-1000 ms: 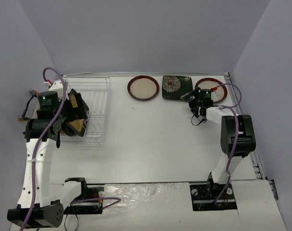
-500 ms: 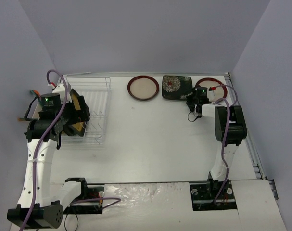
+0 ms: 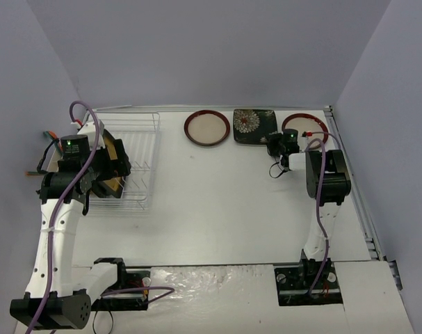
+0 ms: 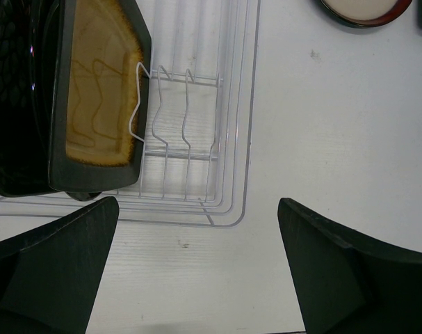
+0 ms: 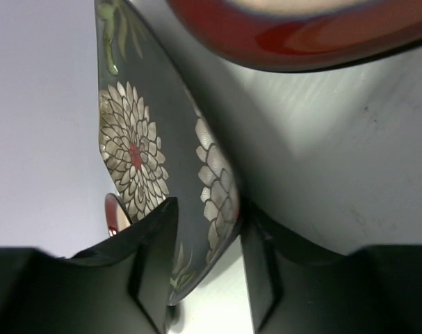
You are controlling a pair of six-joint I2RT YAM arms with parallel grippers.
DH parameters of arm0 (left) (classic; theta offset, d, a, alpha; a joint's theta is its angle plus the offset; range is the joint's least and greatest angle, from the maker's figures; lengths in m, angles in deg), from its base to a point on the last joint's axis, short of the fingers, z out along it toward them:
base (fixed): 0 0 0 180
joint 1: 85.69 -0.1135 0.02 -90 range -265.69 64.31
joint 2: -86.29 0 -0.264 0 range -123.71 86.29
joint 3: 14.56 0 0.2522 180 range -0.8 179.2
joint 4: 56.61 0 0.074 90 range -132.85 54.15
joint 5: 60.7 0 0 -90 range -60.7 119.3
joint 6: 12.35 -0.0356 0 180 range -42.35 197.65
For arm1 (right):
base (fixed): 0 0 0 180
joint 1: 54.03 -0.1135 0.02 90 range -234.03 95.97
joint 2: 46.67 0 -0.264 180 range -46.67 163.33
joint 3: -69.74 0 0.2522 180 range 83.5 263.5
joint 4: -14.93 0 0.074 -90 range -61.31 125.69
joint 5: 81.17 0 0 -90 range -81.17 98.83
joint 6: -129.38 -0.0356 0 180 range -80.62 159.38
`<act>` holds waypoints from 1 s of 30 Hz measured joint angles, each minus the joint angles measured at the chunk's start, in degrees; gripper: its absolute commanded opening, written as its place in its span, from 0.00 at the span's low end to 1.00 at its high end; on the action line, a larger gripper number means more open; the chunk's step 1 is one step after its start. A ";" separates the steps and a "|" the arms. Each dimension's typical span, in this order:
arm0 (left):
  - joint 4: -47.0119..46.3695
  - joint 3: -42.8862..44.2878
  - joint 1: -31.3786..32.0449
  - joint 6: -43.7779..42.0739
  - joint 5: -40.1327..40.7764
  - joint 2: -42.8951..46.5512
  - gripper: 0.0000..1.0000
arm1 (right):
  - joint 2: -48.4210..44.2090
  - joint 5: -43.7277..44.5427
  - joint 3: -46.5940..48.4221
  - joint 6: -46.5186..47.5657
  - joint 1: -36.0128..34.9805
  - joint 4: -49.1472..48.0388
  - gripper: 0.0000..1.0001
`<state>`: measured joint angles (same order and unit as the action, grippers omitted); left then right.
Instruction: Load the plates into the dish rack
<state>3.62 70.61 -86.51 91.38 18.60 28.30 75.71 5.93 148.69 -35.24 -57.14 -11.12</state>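
The square black floral plate (image 3: 251, 125) lies at the back of the table between two round cream plates with red rims (image 3: 206, 127) (image 3: 309, 125). My right gripper (image 3: 274, 142) is at its near right corner. In the right wrist view the gripper (image 5: 207, 257) has one finger over and one under the floral plate (image 5: 138, 153), closing on its rim. The dish rack (image 3: 147, 132) stands at the left. A black-amber plate (image 4: 99, 104) and a dark plate (image 4: 16, 104) stand on edge in it. My left gripper (image 4: 197, 209) hangs open over the rack's near corner.
The rack's wire dividers (image 4: 176, 111) to the right of the standing plates hold nothing. A red-rimmed plate (image 5: 294, 35) lies close beside the floral plate's right edge. The back wall runs just behind the row of plates.
My right gripper has slid left to the floral plate's corner and is closing its jaws on the rim. The left arm shifted only slightly and stayed open.
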 measured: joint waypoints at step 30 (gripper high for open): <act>-8.19 -0.90 4.38 10.75 -11.22 -2.31 0.97 | -25.01 -10.70 -20.73 0.28 5.71 12.89 0.00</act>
<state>-4.57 69.71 -82.12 102.13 7.38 25.99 50.70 -4.77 127.95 -34.95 -51.43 1.77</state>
